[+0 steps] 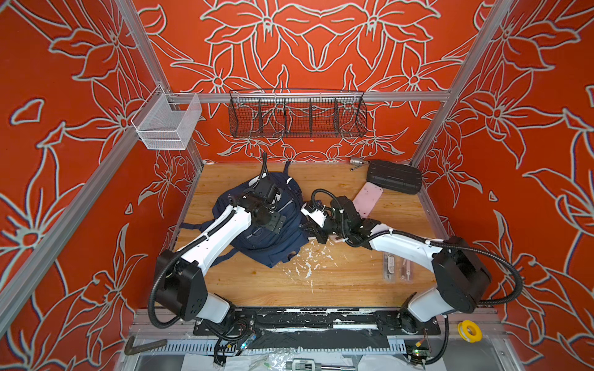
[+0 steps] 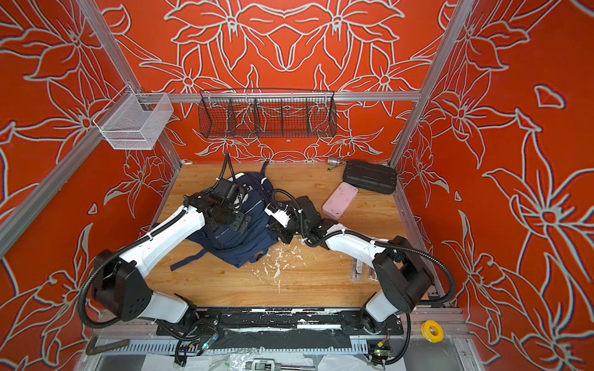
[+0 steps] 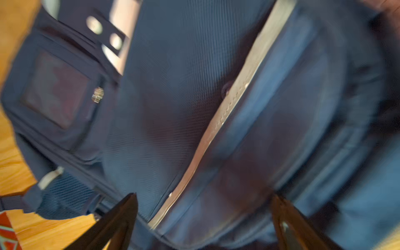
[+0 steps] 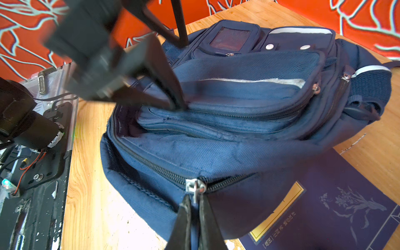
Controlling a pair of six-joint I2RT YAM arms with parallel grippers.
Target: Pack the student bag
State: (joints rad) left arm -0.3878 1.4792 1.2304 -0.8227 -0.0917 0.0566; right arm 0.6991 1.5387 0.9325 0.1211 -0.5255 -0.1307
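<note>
The student bag (image 1: 273, 247) (image 2: 244, 247), a navy backpack with silver strips, lies on the left part of the wooden table. My left gripper (image 1: 277, 201) (image 3: 204, 195) hangs over its front pockets, jaws wide open and holding nothing. In the right wrist view one left fingertip (image 4: 180, 106) touches a pocket's zip line on the bag (image 4: 216, 151). My right gripper (image 4: 194, 200) (image 1: 304, 228) is shut on the metal zipper pull (image 4: 195, 188) of the main zip at the bag's side. A dark blue booklet (image 4: 324, 205) lies partly under the bag.
A black ribbed hard case (image 1: 393, 176) and a pink flat case (image 1: 368, 199) lie at the back right. Clear packets (image 1: 397, 266) lie near the right arm's base. White flecks (image 1: 308, 260) litter the wood. A black wire basket (image 1: 297, 114) and a white mesh basket (image 1: 167, 122) hang on the frame.
</note>
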